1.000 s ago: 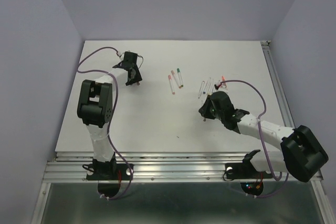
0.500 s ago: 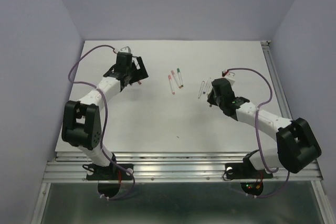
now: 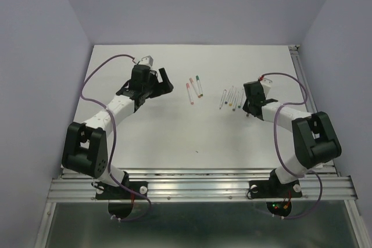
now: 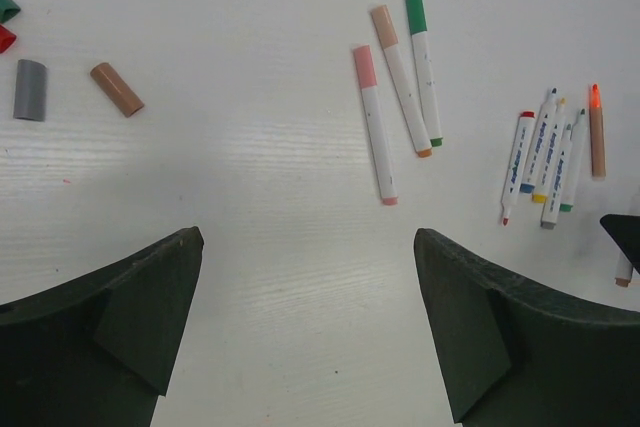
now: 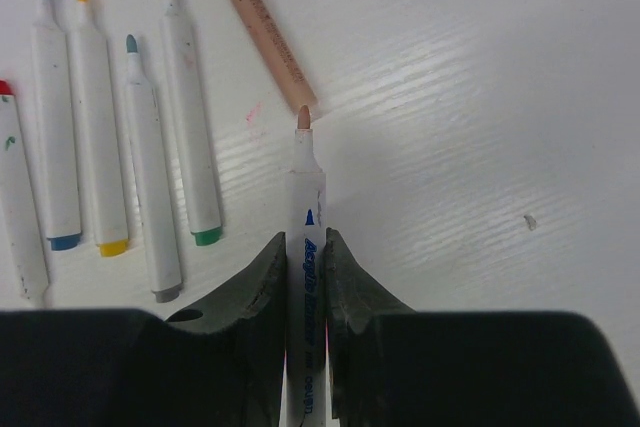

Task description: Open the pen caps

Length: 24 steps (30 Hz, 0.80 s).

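My right gripper (image 5: pixel 304 247) is shut on a white pen (image 5: pixel 304 197) whose brownish tip is bare and points at the table. To its left lie several uncapped pens (image 5: pixel 150 147) with blue, yellow, grey and green tips, and a tan-barrelled pen (image 5: pixel 258 27) lies ahead. My left gripper (image 4: pixel 310 327) is open and holds nothing. Beyond it lie three capped pens (image 4: pixel 400 87) with pink, tan and green pen caps. Loose caps, one grey (image 4: pixel 30 89) and one brown (image 4: pixel 117 88), lie at the far left. From above, the left gripper (image 3: pixel 163 84) is left of the capped pens (image 3: pixel 194 89) and the right gripper (image 3: pixel 249 107) is beside the uncapped row (image 3: pixel 231 98).
A red cap (image 4: pixel 5 39) and a green cap (image 4: pixel 6 5) are cut off by the left edge of the left wrist view. The white table (image 3: pixel 174 132) ends in a metal rail along its right side (image 3: pixel 308 94) and another along its front.
My left jaws have opened wide and that gripper has swung right, towards the capped pens. My right arm has carried its pen away from the middle, to the right-hand end of the uncapped row.
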Available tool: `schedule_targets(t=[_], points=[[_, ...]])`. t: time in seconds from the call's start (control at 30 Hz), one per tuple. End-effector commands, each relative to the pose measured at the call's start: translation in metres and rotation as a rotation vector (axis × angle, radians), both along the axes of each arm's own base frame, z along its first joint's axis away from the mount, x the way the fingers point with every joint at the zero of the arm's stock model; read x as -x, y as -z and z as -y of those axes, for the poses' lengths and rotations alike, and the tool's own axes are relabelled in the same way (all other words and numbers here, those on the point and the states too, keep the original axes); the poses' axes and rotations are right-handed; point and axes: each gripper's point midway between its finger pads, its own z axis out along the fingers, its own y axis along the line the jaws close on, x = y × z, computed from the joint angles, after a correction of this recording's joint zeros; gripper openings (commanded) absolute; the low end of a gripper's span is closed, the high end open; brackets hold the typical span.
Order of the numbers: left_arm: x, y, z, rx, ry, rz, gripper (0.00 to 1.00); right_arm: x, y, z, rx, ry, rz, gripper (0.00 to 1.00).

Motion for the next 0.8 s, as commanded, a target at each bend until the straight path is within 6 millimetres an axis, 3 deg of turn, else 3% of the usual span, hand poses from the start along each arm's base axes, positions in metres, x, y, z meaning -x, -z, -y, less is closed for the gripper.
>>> schedule_targets(t=[0.0,0.43,0.53,0.67,0.73,0.77], points=[[-0.007,-0.009,0.012,0.03,0.025,0.033,0.99,-0.02,-0.012,-0.002,0.003,-0.031,0.028,0.15],[-0.013,-0.006,0.019,0.027,0.029,0.022,0.99,-0.024,-0.005,-0.006,-0.012,-0.072,-0.003,0.33],[-0.012,-0.003,0.019,0.022,0.029,0.015,0.99,-0.024,-0.011,-0.011,-0.033,-0.088,0.008,0.34],[-0.012,-0.005,0.018,0.019,0.029,0.017,0.99,-0.022,-0.022,-0.02,-0.074,-0.131,0.023,0.44],[-0.011,-0.006,0.017,0.016,0.026,0.02,0.99,-0.02,-0.032,-0.024,-0.092,-0.157,0.036,0.55],[-0.011,-0.007,0.016,0.014,0.025,0.024,0.99,-0.019,-0.037,-0.025,-0.098,-0.161,0.045,0.75]])
